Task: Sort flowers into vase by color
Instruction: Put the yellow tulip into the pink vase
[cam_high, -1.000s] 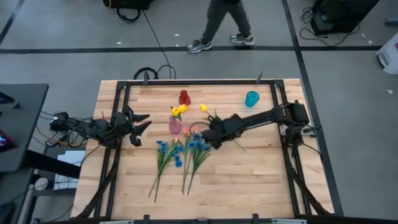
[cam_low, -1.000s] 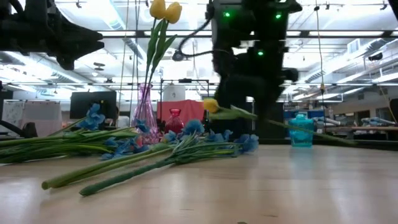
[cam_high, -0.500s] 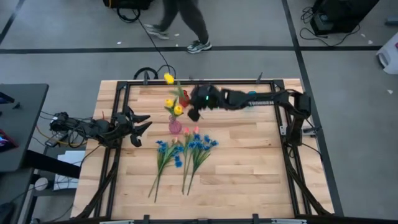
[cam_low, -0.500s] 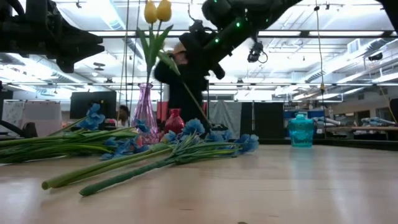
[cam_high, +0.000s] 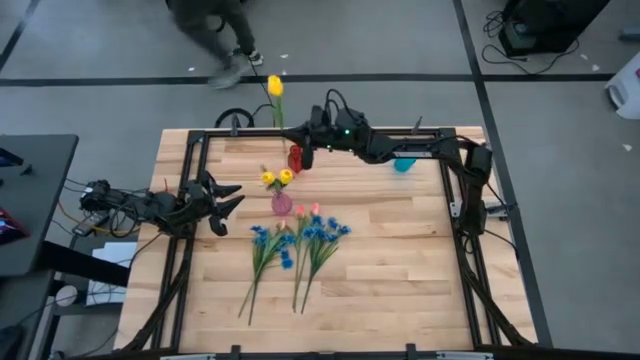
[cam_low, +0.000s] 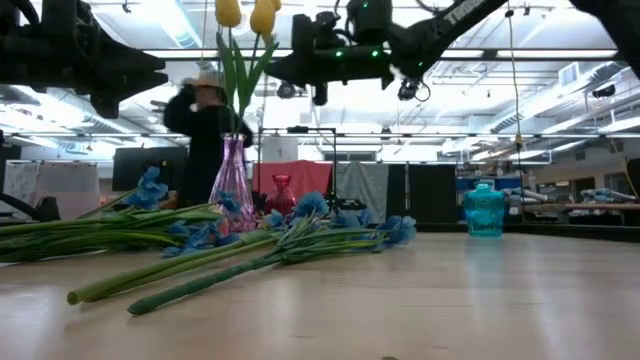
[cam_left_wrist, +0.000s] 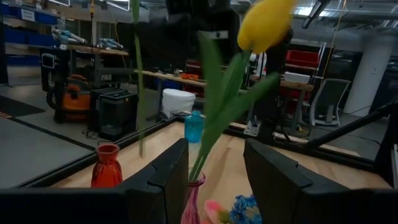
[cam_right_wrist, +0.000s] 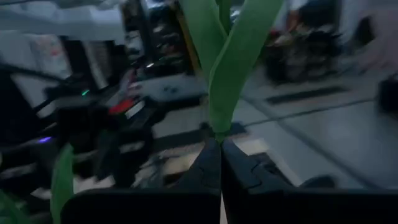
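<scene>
My right gripper (cam_high: 304, 140) is raised over the table's far part, near the red vase (cam_high: 295, 158), and is shut on a yellow tulip whose bud (cam_high: 275, 86) shows beyond the far edge. The pink vase (cam_high: 282, 204) stands on its base with two yellow tulips (cam_high: 277, 178) stuck in it; it also shows in the low view (cam_low: 232, 175). Blue sprays and pink tulips (cam_high: 300, 238) lie flat on the table's middle. My left gripper (cam_high: 226, 201) waits open at the left edge, its fingers (cam_left_wrist: 166, 182) pointing toward the pink vase. My right gripper pinches the yellow tulip's green stem (cam_right_wrist: 217, 134) between its two shut fingers (cam_right_wrist: 205, 163), just below where the leaves (cam_right_wrist: 233, 68) branch off. The tulip is lifted clear of the table and rises beyond the fingertips toward its bud.
The blue vase (cam_high: 404, 162) stands at the far right, partly under the right arm; it shows in the low view (cam_low: 484, 210) too. The red vase (cam_low: 281, 193) is just behind the pink one. A person (cam_high: 215, 30) walks on the floor past the far edge.
My right gripper has gone from the table's middle, beside the lying flowers, up and toward the far edge, past the pink vase. The yellow tulip has been lifted clear of the table, its bud swinging out beyond the far edge. The person has walked leftward.
</scene>
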